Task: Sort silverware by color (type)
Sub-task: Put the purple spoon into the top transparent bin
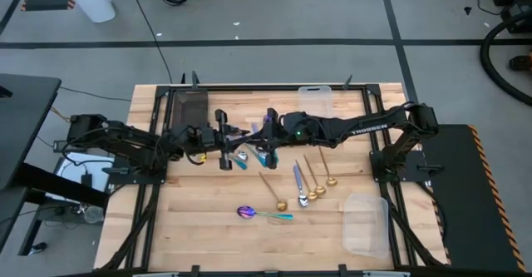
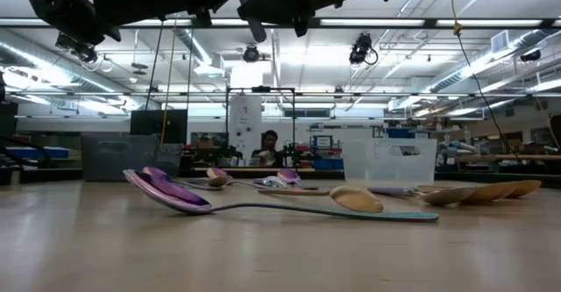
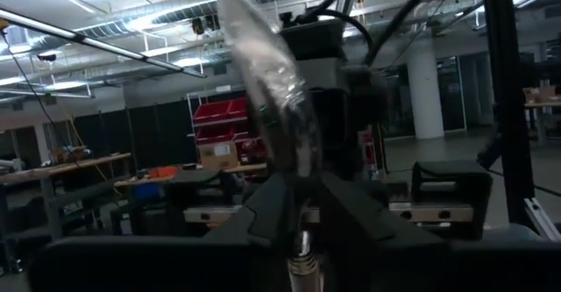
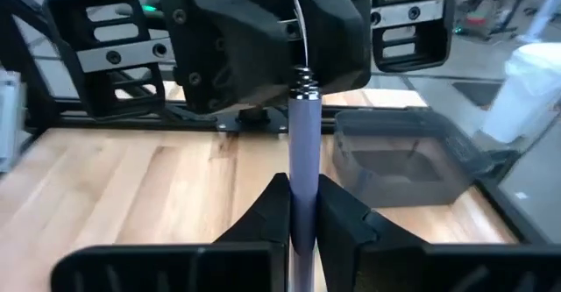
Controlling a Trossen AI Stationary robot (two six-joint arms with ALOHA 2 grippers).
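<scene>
Both arms are meeting above the far middle of the wooden table point(image 1: 208, 235), passing one spoon between them in the air. The right gripper point(image 4: 301, 206) is pinching the lavender-blue handle point(image 4: 303, 152) of a silver-bowled spoon point(image 3: 272, 90) — its two dark fingers are pressing in on the handle from either side. The left gripper point(image 3: 298, 206) is sitting at the other end of that same spoon, fingers close around the neck just below the bowl, though whether they are gripping or standing slightly off it I cannot tell.

The rest of the silverware is lying on the tabletop. A purple-bowled spoon with a teal handle point(image 1: 262, 215) is resting alone toward the near edge. Just beyond it, gold spoons point(image 1: 316, 177) are fanning out with another lavender-handled spoon point(image 1: 299, 184) among them. A few more spoons point(image 1: 243, 157) are lying directly under the two grippers.

A dark tray point(image 1: 189, 106) is sitting at the far left, a clear bin point(image 1: 316, 101) at the far right — and a second clear bin point(image 1: 366, 225) near the right front corner.
</scene>
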